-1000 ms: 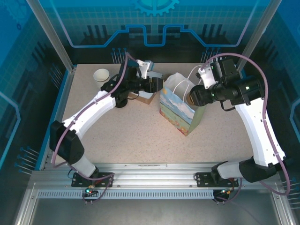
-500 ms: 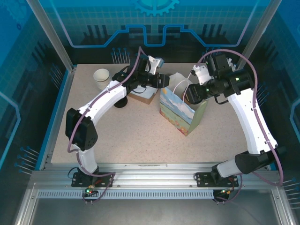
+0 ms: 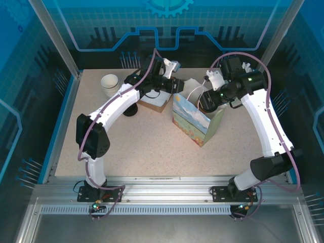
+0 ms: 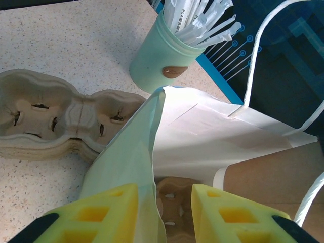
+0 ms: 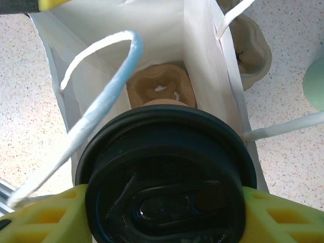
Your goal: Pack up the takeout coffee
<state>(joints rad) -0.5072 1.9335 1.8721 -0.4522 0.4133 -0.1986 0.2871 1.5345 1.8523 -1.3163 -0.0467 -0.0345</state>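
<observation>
Clamping takeout coffee w/ R gripper, L gripper apart, speckled table, blue walls

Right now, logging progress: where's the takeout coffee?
Right wrist view: the takeout coffee is gripped in the right tool, at the mouth of the open gift bag.

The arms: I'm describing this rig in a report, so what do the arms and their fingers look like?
Both the left arm and right arm have smooth white links joined by bulky black joint housings. A thin purple cable loops loosely along each. The left fingers and right fingers are bright yellow blocks with square recessed pockets.
</observation>
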